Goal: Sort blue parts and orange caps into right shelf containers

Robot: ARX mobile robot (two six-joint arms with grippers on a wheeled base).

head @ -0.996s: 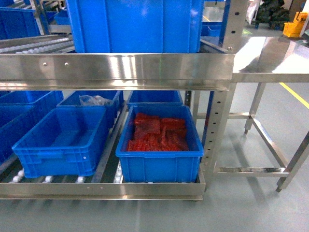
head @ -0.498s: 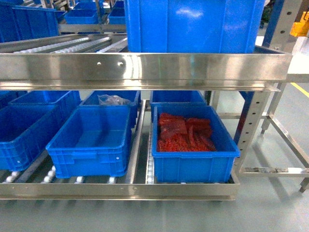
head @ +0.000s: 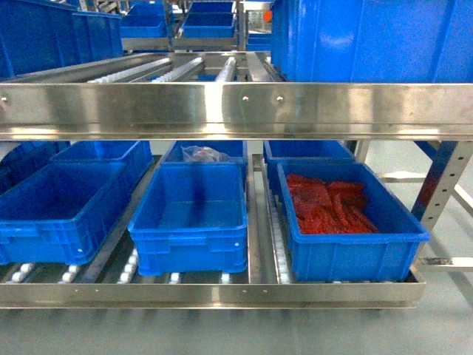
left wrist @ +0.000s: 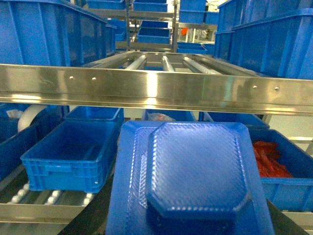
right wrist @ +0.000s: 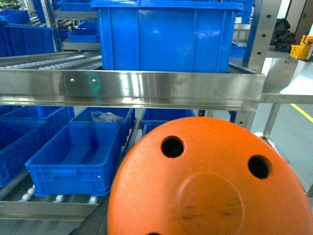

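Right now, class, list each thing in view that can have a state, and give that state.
Right front crate: holds red pieces.
Middle front crate: empty.
Left front crate: nothing visible inside.
Crate behind the middle one: holds a clear bag.
Blue part: fills the left wrist view, grip hidden.
Orange cap: fills the right wrist view, holes visible, grip hidden.
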